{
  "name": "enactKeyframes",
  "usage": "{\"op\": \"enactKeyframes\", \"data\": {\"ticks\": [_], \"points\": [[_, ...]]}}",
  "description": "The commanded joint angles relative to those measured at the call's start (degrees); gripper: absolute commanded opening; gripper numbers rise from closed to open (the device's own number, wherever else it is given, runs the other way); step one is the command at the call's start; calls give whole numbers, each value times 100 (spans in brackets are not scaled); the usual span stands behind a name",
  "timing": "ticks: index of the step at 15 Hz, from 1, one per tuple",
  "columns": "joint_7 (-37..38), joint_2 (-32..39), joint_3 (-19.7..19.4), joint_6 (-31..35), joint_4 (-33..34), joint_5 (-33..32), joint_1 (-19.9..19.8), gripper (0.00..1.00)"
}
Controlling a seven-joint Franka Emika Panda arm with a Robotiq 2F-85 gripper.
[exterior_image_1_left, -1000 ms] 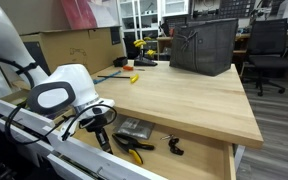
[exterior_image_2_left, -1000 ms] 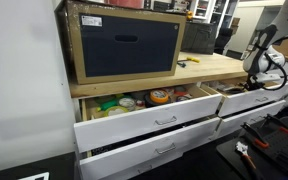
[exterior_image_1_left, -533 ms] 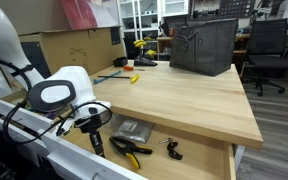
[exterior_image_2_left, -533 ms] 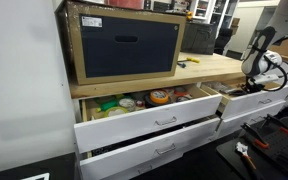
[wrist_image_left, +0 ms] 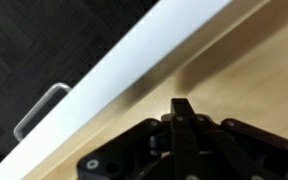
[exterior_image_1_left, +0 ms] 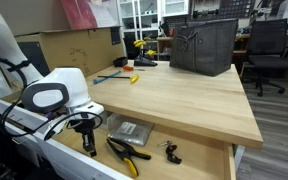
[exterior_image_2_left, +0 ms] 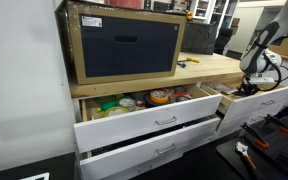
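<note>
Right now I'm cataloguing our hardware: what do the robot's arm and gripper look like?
The arm has smooth, rounded white shells with a black ring at one joint. Black cables loop along it. The gripper is black, with slim dark fingers.

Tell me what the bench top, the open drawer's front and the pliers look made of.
Bench top: light wood with a matte finish; grain and plank seams show.
Drawer front: smooth and white, probably painted metal or laminate; the look leaves it open.
Pliers: yellow-and-black grips, likely plastic or rubber; the head is too small to judge.
</note>
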Motion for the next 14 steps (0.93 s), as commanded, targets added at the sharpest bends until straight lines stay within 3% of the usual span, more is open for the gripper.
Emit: {"op": "enactKeyframes", "data": {"ticks": [1,4,9,11,14], "points": [[-452,-1069,828,256,-738,605,-817,0],[-1212,-1673,1843,516,-1187,1630,-1660,0],[-3138,-2619,4189,171,-1465,4290,-3486,0],[-3870,-2989,4542,-101,-1526,5323,-3647,0],[-4589,-3619,4577,-449,-1906,6051,-3505,0]]}}
